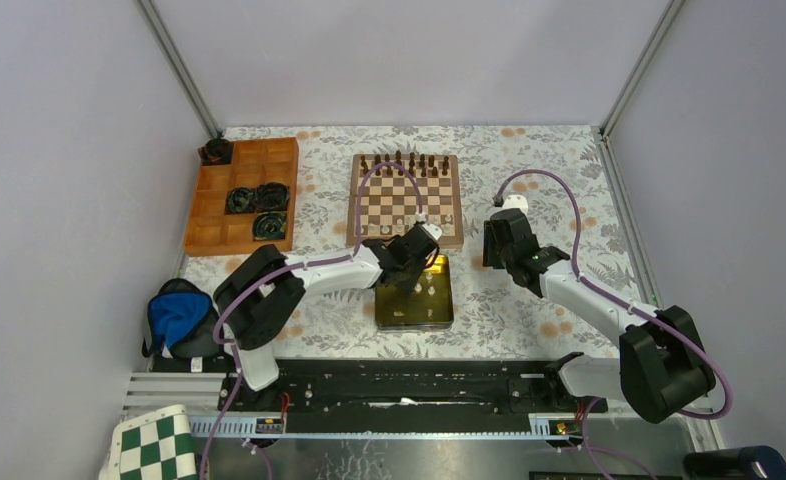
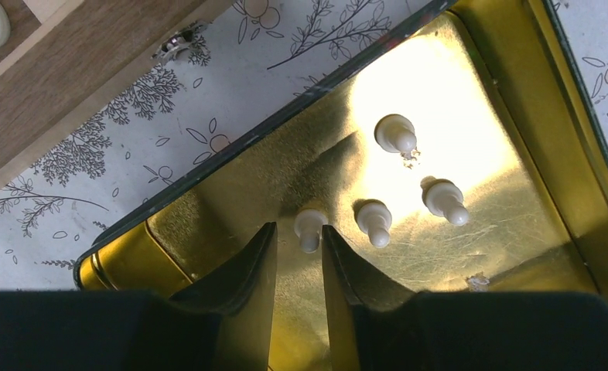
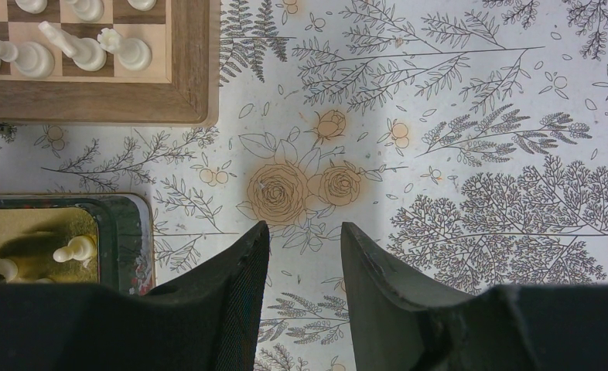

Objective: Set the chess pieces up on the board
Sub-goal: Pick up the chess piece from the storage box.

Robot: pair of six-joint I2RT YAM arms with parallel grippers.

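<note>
Several cream-white chess pieces lie on the gold floor of an open tin (image 2: 231, 193). One pawn (image 2: 310, 229) sits right at the tips of my left gripper (image 2: 297, 229), close to the right finger with a gap on the left; the jaws are open around it. Other pawns (image 2: 374, 219) (image 2: 444, 199) (image 2: 396, 133) lie just beyond. The board (image 1: 404, 205) lies beyond the tin, with cream pieces (image 3: 80, 48) standing on its near corner. My right gripper (image 3: 304, 226) hangs open and empty over the floral cloth, right of the board (image 3: 92, 100).
Dark brown pieces (image 1: 404, 163) stand along the board's far rows. An orange compartment tray (image 1: 241, 195) lies at the back left, a blue bag (image 1: 177, 315) at the near left, and a green-and-white checkered mat (image 1: 154, 445) at the bottom left. The tin (image 1: 415, 292) sits between the arms.
</note>
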